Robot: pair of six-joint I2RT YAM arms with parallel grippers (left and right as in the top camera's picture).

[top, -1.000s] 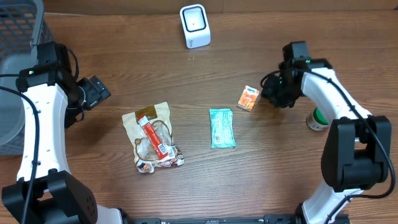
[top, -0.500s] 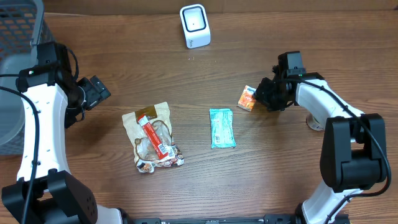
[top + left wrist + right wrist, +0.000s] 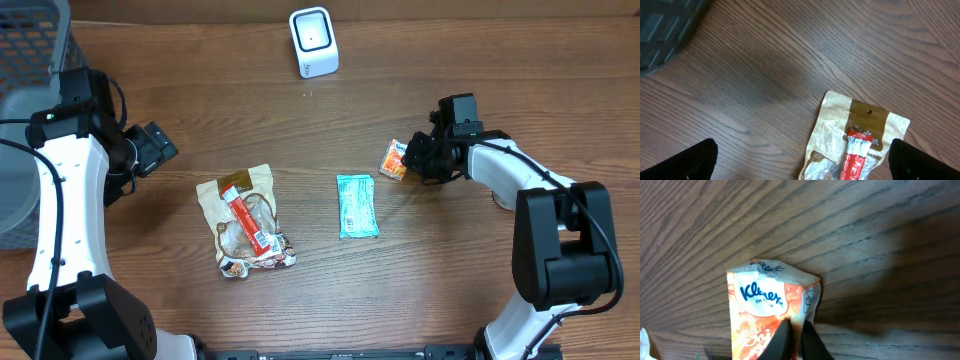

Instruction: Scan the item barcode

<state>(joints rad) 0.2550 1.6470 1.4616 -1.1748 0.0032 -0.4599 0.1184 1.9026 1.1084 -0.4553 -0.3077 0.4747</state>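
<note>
Gripping the tissue pack (image 3: pixel 396 158), right of centre in the overhead frame, with the closed right claw (image 3: pixel 418 158), likely for carrying to the scanner (image 3: pixel 313 42) at top; holding the left claw (image 3: pixel 155 148) wide open, idle

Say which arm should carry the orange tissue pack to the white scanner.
Right. The right claw is shut on the edge of the small orange tissue pack. The left claw stands open far off, near the brown snack bag.

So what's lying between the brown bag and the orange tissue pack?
A teal packet lies between the bag and the tissue pack, clear in the overhead view.
</note>
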